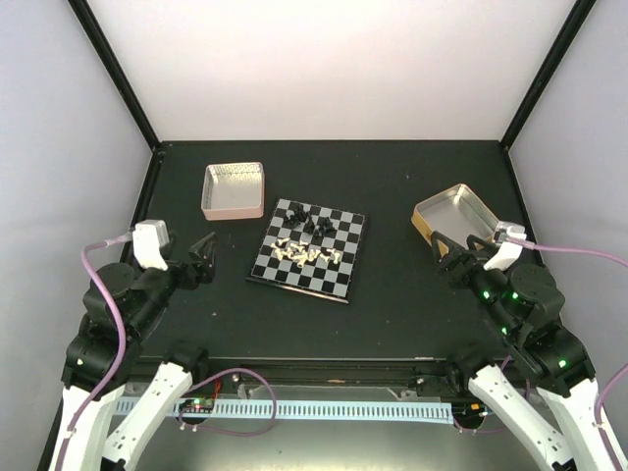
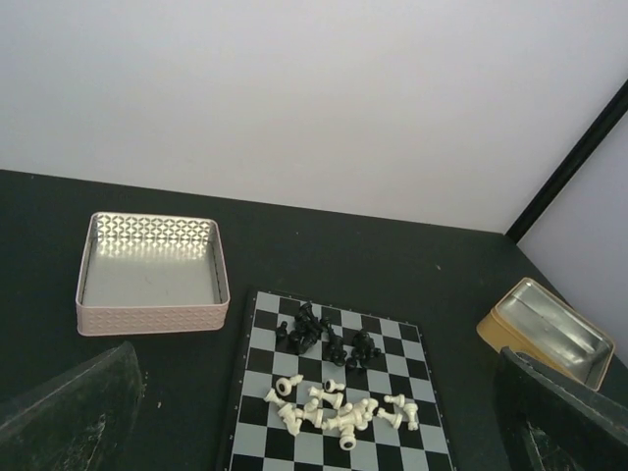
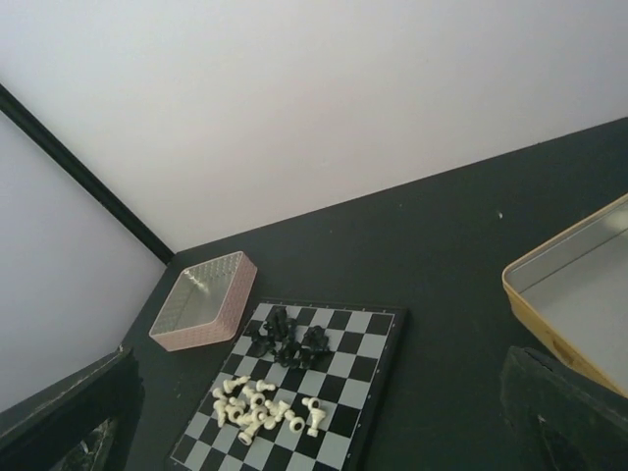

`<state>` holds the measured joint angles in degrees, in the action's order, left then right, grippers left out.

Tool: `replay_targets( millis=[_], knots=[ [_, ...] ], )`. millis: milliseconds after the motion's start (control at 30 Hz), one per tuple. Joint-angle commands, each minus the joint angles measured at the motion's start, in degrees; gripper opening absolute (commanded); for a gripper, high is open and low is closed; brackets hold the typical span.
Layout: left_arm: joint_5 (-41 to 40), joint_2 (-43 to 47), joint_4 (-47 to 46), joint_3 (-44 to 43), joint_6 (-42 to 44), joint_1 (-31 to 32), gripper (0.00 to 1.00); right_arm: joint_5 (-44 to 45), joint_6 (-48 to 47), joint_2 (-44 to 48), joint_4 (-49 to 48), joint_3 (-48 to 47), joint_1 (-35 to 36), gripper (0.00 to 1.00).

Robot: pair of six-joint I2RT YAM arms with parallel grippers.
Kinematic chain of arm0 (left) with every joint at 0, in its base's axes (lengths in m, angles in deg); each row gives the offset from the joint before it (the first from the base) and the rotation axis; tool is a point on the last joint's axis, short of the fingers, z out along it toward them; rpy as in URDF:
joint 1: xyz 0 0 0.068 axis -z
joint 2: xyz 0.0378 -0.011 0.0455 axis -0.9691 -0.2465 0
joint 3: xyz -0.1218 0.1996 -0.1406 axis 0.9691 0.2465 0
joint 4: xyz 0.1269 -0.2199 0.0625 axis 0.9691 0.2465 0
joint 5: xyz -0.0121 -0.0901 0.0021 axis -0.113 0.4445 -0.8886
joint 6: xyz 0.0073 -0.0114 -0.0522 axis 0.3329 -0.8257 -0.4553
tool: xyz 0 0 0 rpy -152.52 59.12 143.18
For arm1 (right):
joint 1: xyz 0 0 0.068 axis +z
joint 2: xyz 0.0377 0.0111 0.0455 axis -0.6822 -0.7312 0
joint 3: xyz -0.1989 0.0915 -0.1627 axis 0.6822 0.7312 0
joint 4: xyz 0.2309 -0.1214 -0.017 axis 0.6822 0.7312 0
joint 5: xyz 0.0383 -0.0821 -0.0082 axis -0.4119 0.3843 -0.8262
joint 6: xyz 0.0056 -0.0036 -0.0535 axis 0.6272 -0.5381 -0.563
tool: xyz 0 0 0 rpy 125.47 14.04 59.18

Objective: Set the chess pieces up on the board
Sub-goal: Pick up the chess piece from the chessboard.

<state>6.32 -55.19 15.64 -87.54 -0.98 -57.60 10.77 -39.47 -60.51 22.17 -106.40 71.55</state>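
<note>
Barely started: chess pieces heaped at centre of board, black clump beyond cream clump, none on home squares; left gripper and right gripper spread wide, empty, flanking.

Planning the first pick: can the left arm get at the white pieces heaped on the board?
Probably yes. Its open fingers sit just left of the board, only bare tabletop lies between, and the pink tin stands farther back, off that path to the white pieces.
</note>
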Motion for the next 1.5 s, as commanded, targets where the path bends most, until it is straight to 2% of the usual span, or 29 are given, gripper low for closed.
replay_targets(
  millis=[0, 167, 300, 433, 567, 800, 1033, 1167, 1300, 1467],
  knots=[
    [1.5, -2.1, -1.1, 1.4, 0.1, 0.4, 0.99, -1.7, 3.4, 1.0, 0.0, 1.3, 0.0, 1.00],
    [1.7, -4.5, -2.4, 3.6, -0.5, 0.4, 0.99, -1.9, 5.9, 0.8, 1.8, 1.5, 0.0, 1.00],
    [1.7, -4.8, -8.8, 9.7, 0.1, 0.4, 0.99, -3.9, 5.3, -0.1, 3.5, 1.9, 0.0, 1.00],
    [6.1, -7.0, -16.8, 15.4, 1.0, 0.4, 0.99, -5.5, 4.6, -0.7, 3.5, 4.3, 0.0, 1.00],
    [11.7, -14.9, -18.2, 15.0, -0.6, 0.4, 0.99, -9.6, 2.8, -4.1, 1.5, 6.8, 0.1, 0.97],
    [20.1, -29.9, -17.1, 13.7, -5.3, 0.4, 0.98, -7.6, -0.2, -15.6, -2.5, 7.6, 0.0, 0.84],
    [19.9, -45.1, -16.2, 11.1, -9.9, 0.6, 0.63, -6.7, 0.8, -22.9, -12.6, 11.2, 0.1, 0.60],
    [16.1, -53.1, -15.2, 7.7, -10.7, 1.2, 0.50, -6.0, 2.1, -27.1, -16.9, 13.0, 0.0, 0.45],
    [14.4, -60.1, -13.8, 2.5, -10.3, 1.4, 0.42, -7.2, 1.9, -32.6, -19.4, 12.7, 0.1, 0.39],
    [11.1, -66.1, -12.7, -2.1, -10.7, 1.6, 0.42, -8.9, 1.5, -39.0, -21.4, 11.3, 0.0, 0.34]
  ],
)
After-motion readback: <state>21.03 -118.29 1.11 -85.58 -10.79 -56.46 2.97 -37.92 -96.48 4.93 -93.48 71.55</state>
